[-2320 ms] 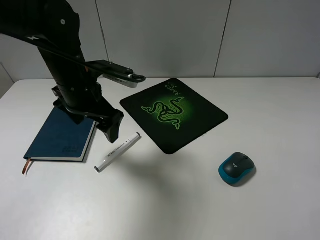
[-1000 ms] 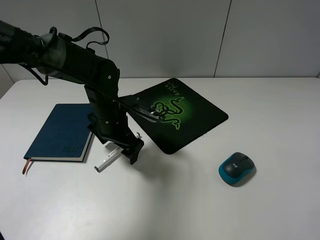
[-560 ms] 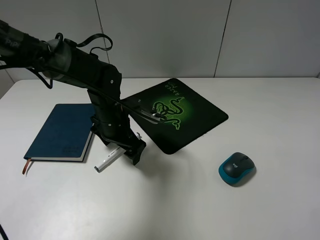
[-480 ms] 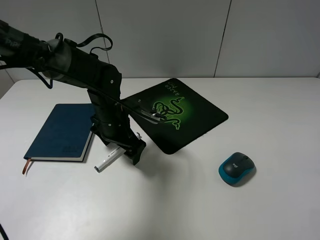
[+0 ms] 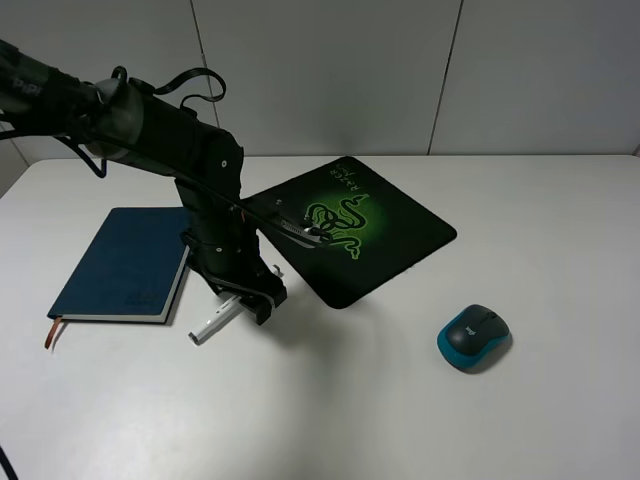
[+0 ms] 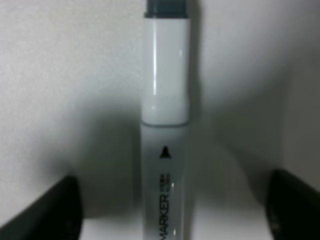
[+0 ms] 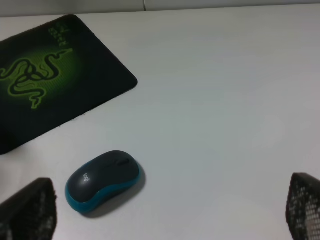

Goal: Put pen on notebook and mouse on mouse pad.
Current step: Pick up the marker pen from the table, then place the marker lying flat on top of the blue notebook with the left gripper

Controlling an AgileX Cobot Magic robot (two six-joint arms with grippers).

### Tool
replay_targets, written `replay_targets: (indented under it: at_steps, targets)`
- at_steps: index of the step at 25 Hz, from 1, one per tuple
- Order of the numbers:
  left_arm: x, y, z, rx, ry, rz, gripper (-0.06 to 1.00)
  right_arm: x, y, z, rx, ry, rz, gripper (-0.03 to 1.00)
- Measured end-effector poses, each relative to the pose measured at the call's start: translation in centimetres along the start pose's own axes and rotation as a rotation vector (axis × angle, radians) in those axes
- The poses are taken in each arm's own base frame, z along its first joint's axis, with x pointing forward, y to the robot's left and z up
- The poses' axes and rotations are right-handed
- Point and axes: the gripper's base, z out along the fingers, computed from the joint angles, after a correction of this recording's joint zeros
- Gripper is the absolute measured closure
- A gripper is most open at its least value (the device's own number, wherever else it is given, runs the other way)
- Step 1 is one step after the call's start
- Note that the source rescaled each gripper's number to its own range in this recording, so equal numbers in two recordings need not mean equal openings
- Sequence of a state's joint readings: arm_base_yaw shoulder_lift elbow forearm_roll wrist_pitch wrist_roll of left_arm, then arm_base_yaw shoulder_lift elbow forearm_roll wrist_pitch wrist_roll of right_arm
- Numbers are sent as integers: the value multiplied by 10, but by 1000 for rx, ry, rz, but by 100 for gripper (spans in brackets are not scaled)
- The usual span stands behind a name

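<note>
Pen [image 5: 213,325] lies between the wide-spread jaws of my left gripper [image 6: 172,207], its barrel running seven to one o'clock; the notebook [image 5: 125,265] sits near, at ten o'clock.

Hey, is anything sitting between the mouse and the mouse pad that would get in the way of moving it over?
Nothing visible does. Only bare table lies between the mouse and the near edge of the mouse pad. The pen and notebook lie off the pad's other side.

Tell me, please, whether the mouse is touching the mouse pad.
Apart. The exterior high view shows white table between the mouse and the mouse pad; the right wrist view shows the same gap.
</note>
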State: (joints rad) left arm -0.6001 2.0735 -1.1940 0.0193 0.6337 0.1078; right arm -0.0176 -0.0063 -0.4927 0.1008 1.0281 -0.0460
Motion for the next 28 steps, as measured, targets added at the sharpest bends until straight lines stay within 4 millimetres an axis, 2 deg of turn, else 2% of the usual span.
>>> replay_targets:
  at_steps: [7,12,23,28]
  targets:
    - [0,0,0,1,1,1,65,0,0,0,0,0,0,-3]
    - [0,0,0,4,2,-2,94,0,0,0,0,0,0,-3]
    - [0,-1,0,8,0,-9,94,0,0,0,0,0,0,-3]
    - [1,-1,-11,14,4,-33,94,0,0,0,0,0,0,-3]
